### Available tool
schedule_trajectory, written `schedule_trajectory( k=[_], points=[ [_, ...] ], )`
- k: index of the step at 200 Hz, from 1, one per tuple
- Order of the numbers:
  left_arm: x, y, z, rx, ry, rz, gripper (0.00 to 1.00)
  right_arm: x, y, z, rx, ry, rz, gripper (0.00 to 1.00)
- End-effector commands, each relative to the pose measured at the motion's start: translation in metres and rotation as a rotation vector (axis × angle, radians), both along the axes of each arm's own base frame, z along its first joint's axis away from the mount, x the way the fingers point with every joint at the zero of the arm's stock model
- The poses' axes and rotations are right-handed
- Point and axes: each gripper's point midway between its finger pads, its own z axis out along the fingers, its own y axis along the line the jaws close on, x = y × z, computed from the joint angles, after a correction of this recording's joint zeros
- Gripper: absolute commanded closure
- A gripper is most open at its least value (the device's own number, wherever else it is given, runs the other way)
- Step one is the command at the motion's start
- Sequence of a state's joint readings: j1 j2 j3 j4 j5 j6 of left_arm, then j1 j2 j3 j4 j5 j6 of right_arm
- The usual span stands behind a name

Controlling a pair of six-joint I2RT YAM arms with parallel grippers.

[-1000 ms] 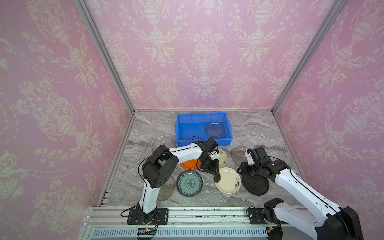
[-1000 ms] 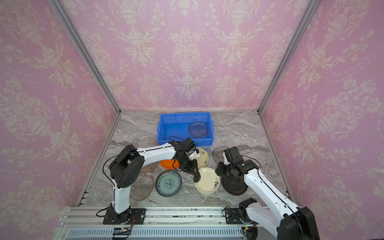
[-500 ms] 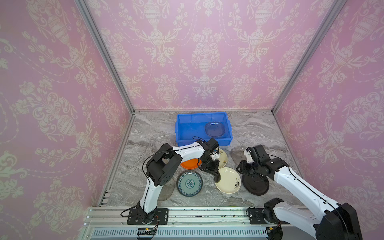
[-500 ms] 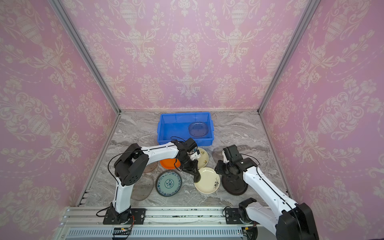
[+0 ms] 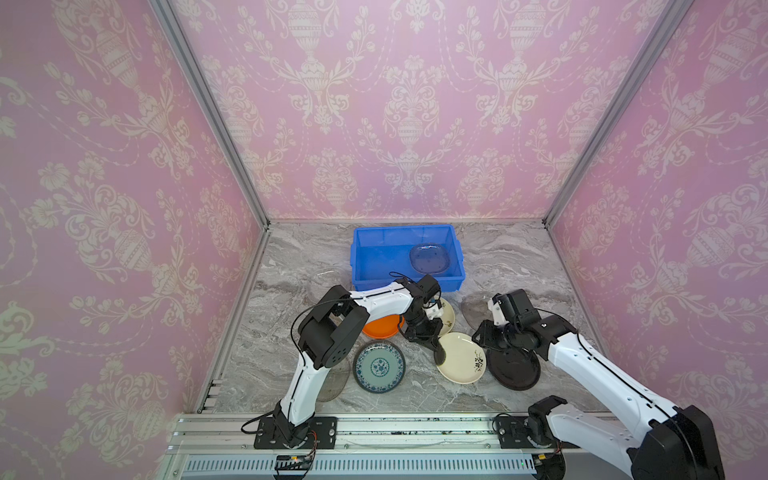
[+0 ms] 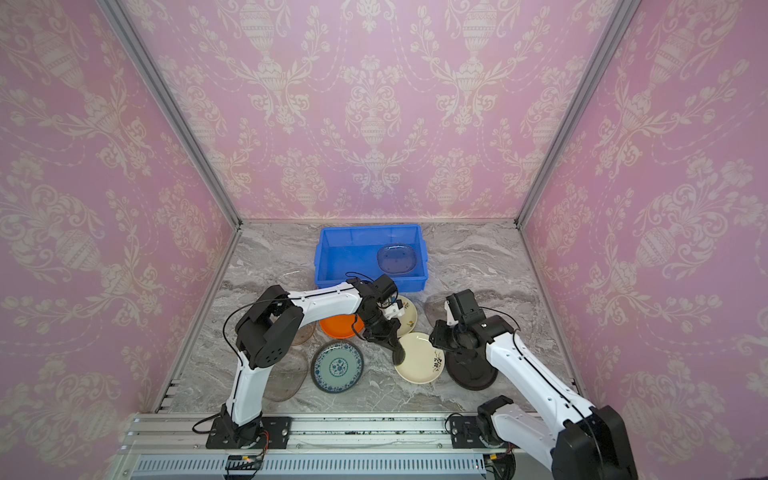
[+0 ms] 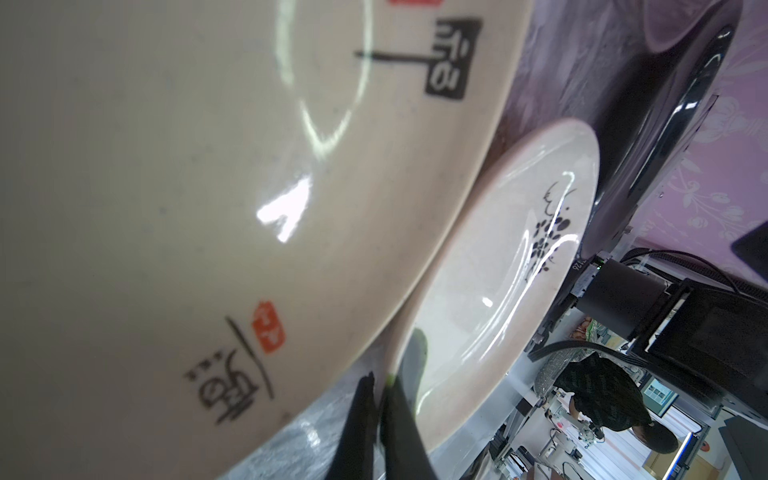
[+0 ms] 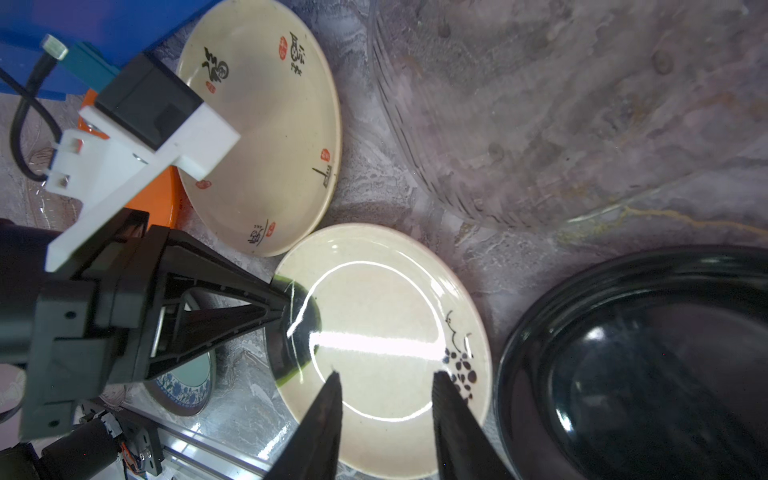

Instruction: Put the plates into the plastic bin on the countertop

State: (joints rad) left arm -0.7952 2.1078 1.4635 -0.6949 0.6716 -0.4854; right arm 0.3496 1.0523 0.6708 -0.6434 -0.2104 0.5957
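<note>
The left gripper [image 5: 438, 353] is seen pressed together on the left-hand rim of the round cream plate with a dark sprig motif [image 5: 462, 363]. This plate rests on the grey-and-white marble-patterned countertop [image 5: 291, 266], in front of the bright blue rectangular plastic bin [image 5: 405, 228]. Whether the pinched edge is raised cannot be told. The left arm is folded at a raised elbow, its white forearm carried across towards the middle. Its wrist is bent downward, so that the fingers [image 7: 359, 419] slant onto that rim.

The right gripper [image 8: 386, 376] is held above the same plate, jaws apart, with nothing between them. The right arm is stretched from the aluminium front rail [image 5: 395, 424] towards the middle, its wrist above the glossy round black plate [image 5: 515, 368], which lies just beside the cream one. A second cream plate with dark characters and red seals [image 5: 448, 318] lies just behind, partly covered by the left wrist. One clear smoky glass plate [image 5: 430, 258] is seen in the bin's right half.
</note>
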Motion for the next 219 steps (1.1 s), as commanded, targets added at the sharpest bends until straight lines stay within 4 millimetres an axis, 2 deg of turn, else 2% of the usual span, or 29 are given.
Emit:
schedule_trajectory(
  k=[1,27,76,99,140,182,219],
  points=[
    [0.003,0.008,0.000,0.049,-0.013,0.010,1.00,0.011,0.004,0.012,-0.011,-0.044,0.025,0.62],
    [0.003,0.017,0.014,0.071,-0.057,-0.020,1.00,0.021,0.005,0.026,-0.012,-0.077,0.024,0.62],
    [0.013,0.040,0.081,0.097,-0.210,-0.071,1.00,0.047,0.005,0.062,-0.041,-0.170,0.017,0.62],
    [0.029,0.054,0.107,0.094,-0.277,-0.047,1.00,0.063,0.002,0.080,-0.062,-0.221,0.012,0.60],
    [0.069,0.080,0.140,0.026,-0.351,0.082,1.00,0.083,0.001,0.108,-0.039,-0.301,-0.010,0.55],
    [0.097,0.079,0.169,-0.121,-0.382,0.200,1.00,0.097,0.019,0.113,0.066,-0.317,0.009,0.56],
    [0.111,0.073,0.184,-0.244,-0.363,0.265,1.00,0.106,0.032,0.104,0.123,-0.291,0.026,0.58]
  ],
)
